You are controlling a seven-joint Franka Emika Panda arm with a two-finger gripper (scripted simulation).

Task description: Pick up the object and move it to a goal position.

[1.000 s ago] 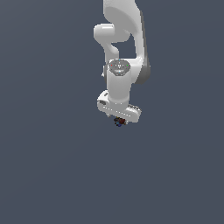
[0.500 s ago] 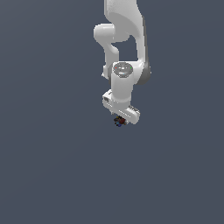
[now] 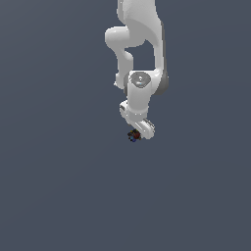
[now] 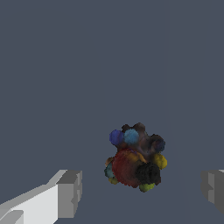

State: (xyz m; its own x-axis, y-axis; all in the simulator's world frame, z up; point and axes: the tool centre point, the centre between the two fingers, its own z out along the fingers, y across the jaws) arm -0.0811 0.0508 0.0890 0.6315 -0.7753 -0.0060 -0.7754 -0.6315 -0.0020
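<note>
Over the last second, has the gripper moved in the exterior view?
Yes, slightly. The gripper, with the dark speckled lump right below it, now sits a little toward the exterior view's right, judged against the picture frame; its height is about the same.

A small dark knobbly lump (image 4: 134, 158) (red, blue, yellow and black bumps) sits on the plain grey floor, irregular in outline
</note>
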